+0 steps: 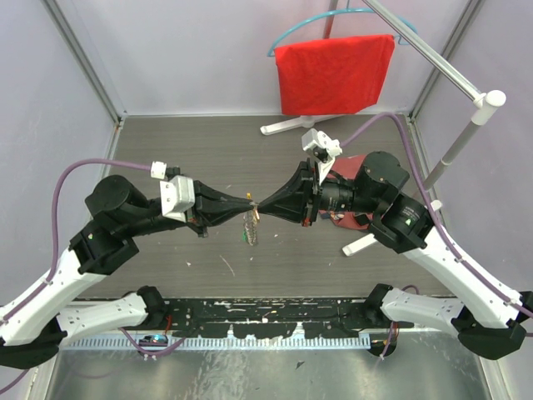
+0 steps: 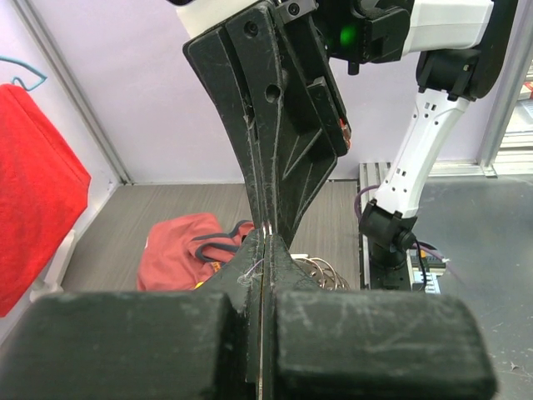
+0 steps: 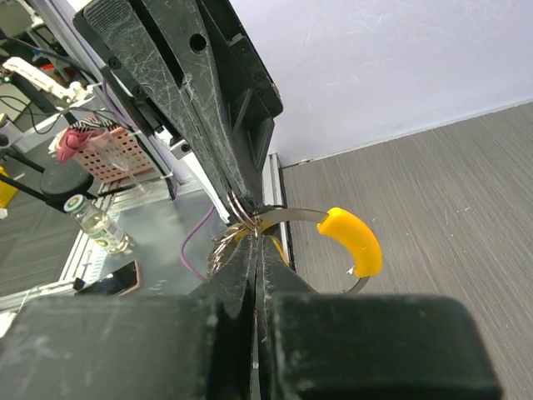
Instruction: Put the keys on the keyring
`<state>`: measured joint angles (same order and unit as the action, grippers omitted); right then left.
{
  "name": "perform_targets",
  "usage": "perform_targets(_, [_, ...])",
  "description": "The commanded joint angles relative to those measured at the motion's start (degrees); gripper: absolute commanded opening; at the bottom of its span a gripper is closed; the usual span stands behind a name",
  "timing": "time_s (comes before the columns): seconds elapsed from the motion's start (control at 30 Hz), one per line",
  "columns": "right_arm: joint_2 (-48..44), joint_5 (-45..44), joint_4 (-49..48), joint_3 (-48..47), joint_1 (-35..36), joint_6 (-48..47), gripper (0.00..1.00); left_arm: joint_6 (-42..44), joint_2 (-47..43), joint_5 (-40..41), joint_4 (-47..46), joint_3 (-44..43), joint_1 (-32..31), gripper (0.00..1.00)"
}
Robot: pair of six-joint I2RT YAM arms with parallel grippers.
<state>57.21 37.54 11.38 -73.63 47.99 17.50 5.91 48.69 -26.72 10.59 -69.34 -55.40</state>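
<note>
— Where is the keyring?
— The keyring hangs above the table, mid-scene, with its yellow section jutting sideways.
— And the grippers?
— The left gripper and right gripper meet tip to tip. Both pairs of jaws are pinched fully closed on its wire.

Your keys too small to tell apart under the left fingers, part of the keyring loop hidden from you behind the right fingers, red bag mostly covered by your right arm
</note>
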Motion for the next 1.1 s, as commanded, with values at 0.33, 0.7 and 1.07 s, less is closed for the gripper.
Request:
perform_targets(0.33, [-0.17,-7.91,5.97,-4.7,-0.06,-5.03,0.33,-0.42,-0.02,-1.26,-3.73,-0.46,-0.18,0.0])
perform_targets(0.7, [-5.1,-1.9,-3.85,-1.35,-0.09,-11.35,0.44,-1.06,0.38,-1.64,-3.73,-0.42,-0.17,0.0])
perform_targets(1.07, [-2.94,2.92,-8.12,0.33,-0.07,-14.77,0.45,-4.16,1.06,-3.37,-6.98,0.22,-0.19,0.0])
